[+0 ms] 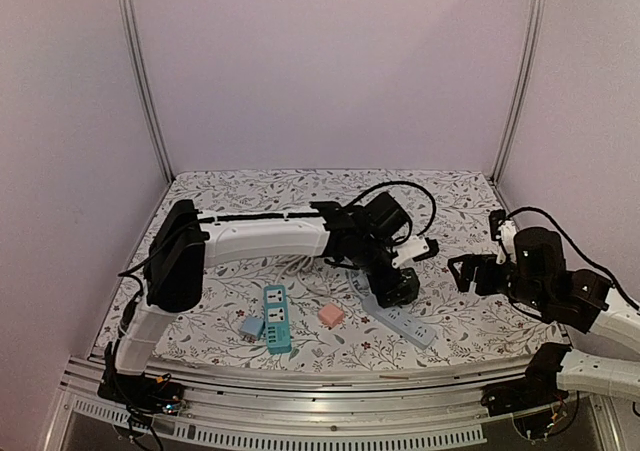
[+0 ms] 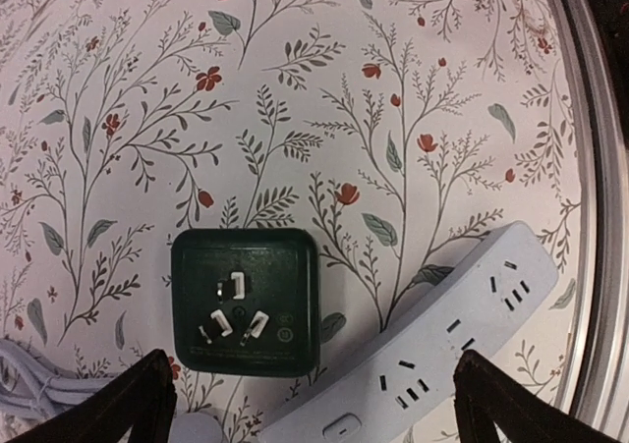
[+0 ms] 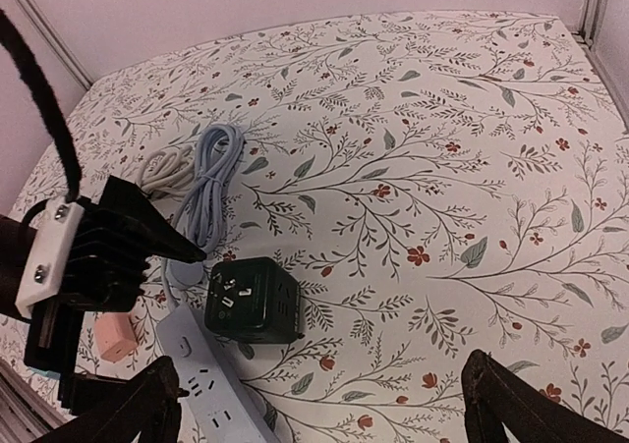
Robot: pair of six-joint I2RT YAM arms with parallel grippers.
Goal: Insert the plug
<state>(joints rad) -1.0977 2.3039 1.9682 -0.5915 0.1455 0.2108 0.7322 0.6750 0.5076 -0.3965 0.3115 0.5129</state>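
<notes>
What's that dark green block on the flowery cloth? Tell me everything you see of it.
The green block is a squarish, dark plastic plug with rounded corners; three silvery prongs stand out of one face. It lies on the cloth close beside the pale power strip, whether touching is unclear. Nothing grips it.

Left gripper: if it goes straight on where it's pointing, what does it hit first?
Probably the dark green plug cube, lying prongs-up on the table between the left gripper's open jaws. The pale blue power strip sits close beside it and might be clipped as well; depth is unclear.
</notes>
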